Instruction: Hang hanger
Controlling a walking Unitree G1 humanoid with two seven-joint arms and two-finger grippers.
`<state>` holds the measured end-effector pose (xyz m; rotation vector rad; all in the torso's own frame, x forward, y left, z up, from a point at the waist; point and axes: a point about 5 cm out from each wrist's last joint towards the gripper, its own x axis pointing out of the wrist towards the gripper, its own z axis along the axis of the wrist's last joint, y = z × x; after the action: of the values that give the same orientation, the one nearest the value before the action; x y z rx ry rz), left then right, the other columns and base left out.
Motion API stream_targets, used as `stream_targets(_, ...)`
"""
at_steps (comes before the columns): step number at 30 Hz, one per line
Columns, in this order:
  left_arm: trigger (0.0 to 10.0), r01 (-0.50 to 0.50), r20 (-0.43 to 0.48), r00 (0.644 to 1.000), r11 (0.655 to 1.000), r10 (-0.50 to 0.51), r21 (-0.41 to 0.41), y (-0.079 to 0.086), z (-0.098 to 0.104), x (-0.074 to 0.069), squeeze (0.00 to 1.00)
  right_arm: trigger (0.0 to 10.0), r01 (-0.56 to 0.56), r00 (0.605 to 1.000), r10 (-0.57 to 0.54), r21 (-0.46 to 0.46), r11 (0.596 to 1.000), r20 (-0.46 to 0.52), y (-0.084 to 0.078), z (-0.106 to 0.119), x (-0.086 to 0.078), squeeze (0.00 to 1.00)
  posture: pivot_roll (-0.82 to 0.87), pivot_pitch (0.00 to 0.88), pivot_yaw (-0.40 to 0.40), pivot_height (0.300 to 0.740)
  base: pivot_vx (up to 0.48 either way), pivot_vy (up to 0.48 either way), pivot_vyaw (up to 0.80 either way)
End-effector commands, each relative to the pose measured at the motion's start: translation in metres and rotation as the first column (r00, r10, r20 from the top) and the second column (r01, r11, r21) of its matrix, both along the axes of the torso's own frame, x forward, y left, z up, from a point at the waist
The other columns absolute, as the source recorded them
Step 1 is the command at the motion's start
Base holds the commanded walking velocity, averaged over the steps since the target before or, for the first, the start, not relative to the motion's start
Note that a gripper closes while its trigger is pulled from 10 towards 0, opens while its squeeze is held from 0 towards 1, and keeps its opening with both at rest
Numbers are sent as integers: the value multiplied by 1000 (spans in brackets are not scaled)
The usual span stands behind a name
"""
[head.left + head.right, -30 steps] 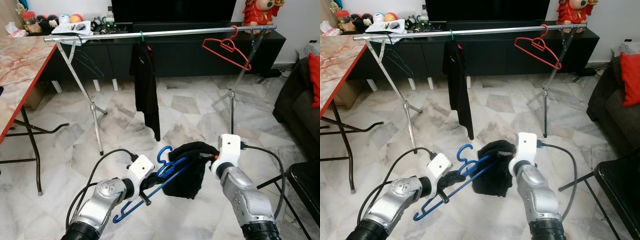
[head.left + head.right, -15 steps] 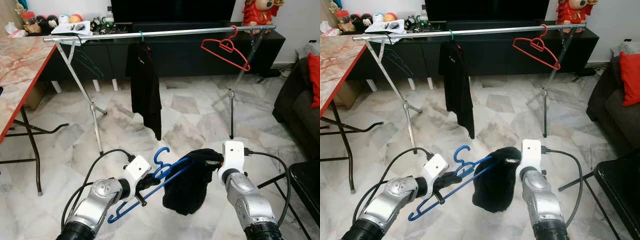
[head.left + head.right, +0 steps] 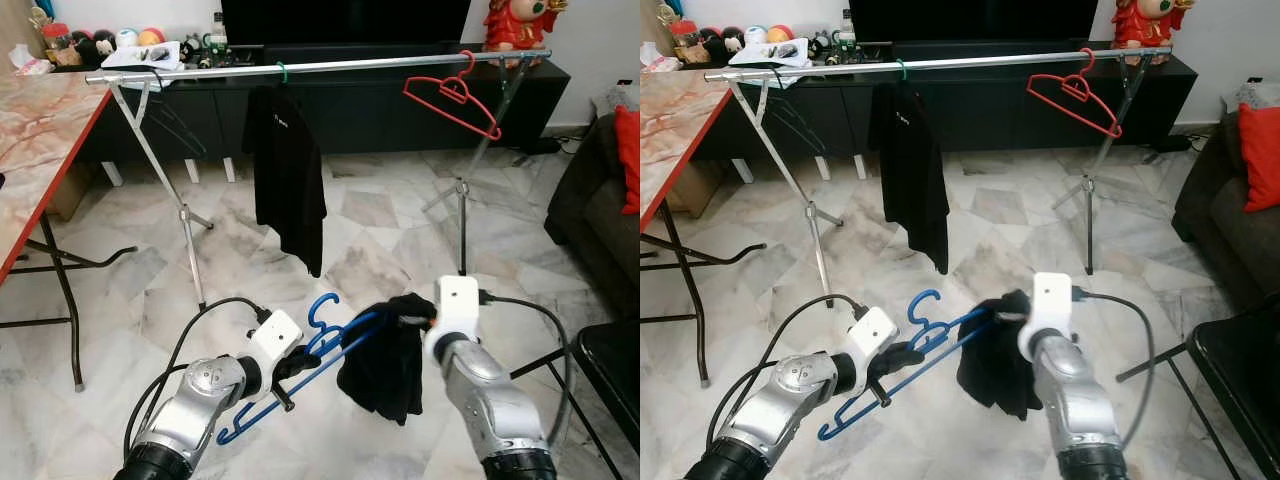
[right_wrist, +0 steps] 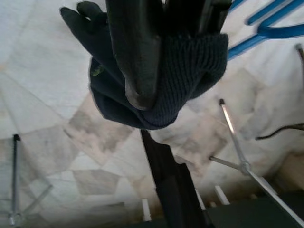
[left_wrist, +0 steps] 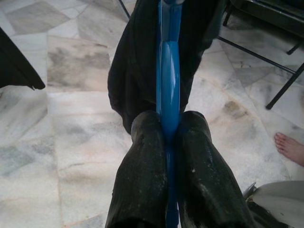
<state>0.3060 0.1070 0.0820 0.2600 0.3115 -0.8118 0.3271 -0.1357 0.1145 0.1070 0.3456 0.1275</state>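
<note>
Blue plastic hanger (image 3: 300,375) clamped in left gripper (image 5: 166,137); black garment (image 3: 385,355) bunched, pinched by right gripper (image 3: 418,322).

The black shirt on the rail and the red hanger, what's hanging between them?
Nothing hangs there. In the left eye view the silver rail runs bare between the black shirt and the red hanger.

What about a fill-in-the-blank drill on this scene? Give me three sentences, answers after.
1. The left hand is shut on a hanger whose colour is ____.
2. The right hand is shut on a black ____.
3. The empty hanger on the metal rail is ____ in colour.

Missing words: blue; garment; red
</note>
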Motion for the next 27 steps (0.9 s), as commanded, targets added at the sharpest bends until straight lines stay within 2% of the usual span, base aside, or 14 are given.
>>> stream_targets(1, 10000, -2, 23, 1000, 1000, 2, 10, 1, 4, 3, 0, 10000, -9, 1000, 8, 28, 1000, 24, 3, 9, -2, 0, -19, 122, -11, 740, 0, 0, 0)
stream_targets(8, 10000, 9, 20, 1000, 1000, -9, 1, -2, 4, 2, 0, 10000, -74, 995, 61, 154, 985, 85, 26, 37, -9, 0, -25, 126, -10, 740, 0, 0, 0)
stream_targets(13, 10000, 18, 16, 1000, 1000, -18, -3, -5, 3, 1, 0, 10000, -117, 991, 102, 174, 978, 91, 32, 41, -11, 0, -24, 125, -11, 740, 0, 0, 0)
stream_targets(15, 10000, 21, 16, 1000, 1000, -21, -4, -5, 3, 1, 0, 10000, -118, 991, 105, 166, 979, 84, 31, 39, -12, 0, -21, 126, -11, 740, 0, 0, 0)
stream_targets(19, 10000, 21, 22, 1000, 1000, -21, 1, -4, 3, 0, 0, 10000, -55, 997, 47, 139, 989, 59, 15, 31, -10, 0, -21, 127, -12, 740, 0, 0, 0)
stream_targets(20, 10000, -45, 76, 996, 999, 46, -13, 0, 9, 7, 0, 10000, -8, 1000, 5, 106, 994, 26, 5, 24, -9, 0, -22, 126, -12, 740, 0, 0, 0)
stream_targets(24, 10000, -161, 167, 971, 985, 169, -61, 8, 25, 20, 0, 10000, 44, 999, -44, 78, 996, -2, -8, 15, -9, 0, -20, 126, -12, 740, 0, 0, 0)
stream_targets(27, 10000, -172, 185, 966, 983, 180, -60, 10, 27, 22, 0, 10000, 84, 996, -84, 49, 995, -6, -15, 11, -8, 0, -19, 126, -11, 740, 0, 0, 0)
